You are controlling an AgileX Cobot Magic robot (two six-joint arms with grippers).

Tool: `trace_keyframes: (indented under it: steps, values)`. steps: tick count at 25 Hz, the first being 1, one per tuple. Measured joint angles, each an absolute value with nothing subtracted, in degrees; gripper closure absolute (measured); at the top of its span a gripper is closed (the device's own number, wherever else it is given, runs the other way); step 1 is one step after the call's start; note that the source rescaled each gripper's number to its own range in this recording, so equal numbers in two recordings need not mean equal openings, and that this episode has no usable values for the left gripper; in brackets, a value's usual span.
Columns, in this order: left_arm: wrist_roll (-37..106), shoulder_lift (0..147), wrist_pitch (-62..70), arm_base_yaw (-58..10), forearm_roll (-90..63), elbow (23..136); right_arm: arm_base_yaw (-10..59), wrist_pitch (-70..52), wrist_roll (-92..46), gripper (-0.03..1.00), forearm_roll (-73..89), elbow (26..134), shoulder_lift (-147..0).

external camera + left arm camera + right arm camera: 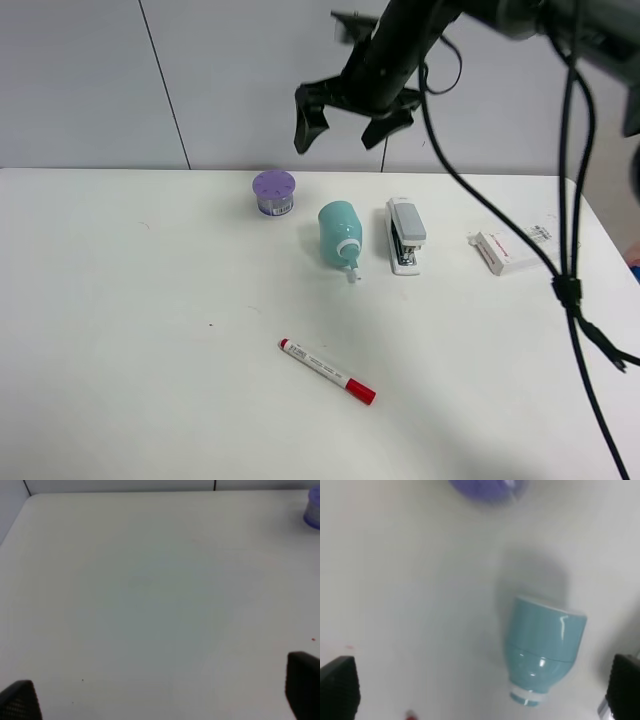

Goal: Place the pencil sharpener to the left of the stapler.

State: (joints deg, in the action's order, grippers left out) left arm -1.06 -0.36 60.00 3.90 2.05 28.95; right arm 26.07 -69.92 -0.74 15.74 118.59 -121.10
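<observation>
The teal pencil sharpener (339, 232) lies on its side on the white table, its white crank end toward the front. It sits just left of the grey and white stapler (405, 235), a small gap between them. My right gripper (348, 118) hangs open high above them, nothing between its fingers. The right wrist view looks down on the pencil sharpener (543, 650) between the two spread fingertips (339, 690). My left gripper (160, 695) is open over bare table; only its fingertips (20, 700) show. The left arm is out of the high view.
A small purple round container (273, 192) stands behind and left of the sharpener. A red-capped white marker (326, 371) lies toward the front middle. A flat white printed box (505, 250) rests at the right, near the table's right edge. Black cables (570, 250) hang at the right.
</observation>
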Motion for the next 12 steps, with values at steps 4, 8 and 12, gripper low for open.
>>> trace_keyframes:
  steps: [4, 8, 12]
  values:
    - [-1.1, -0.4, 60.0, 3.9, 2.0, 29.0, 27.5, -70.0, -2.8, -0.02, 13.7, 117.8, -111.8]
    - [-1.1, -0.4, 60.0, 3.9, 2.0, 29.0, 27.1, -70.0, -3.1, -0.03, 5.6, 110.4, -101.3]
    - [-1.1, -0.4, 60.0, 3.9, 2.0, 29.0, 21.7, -70.1, -3.2, -0.03, 0.0, 98.3, -89.2]
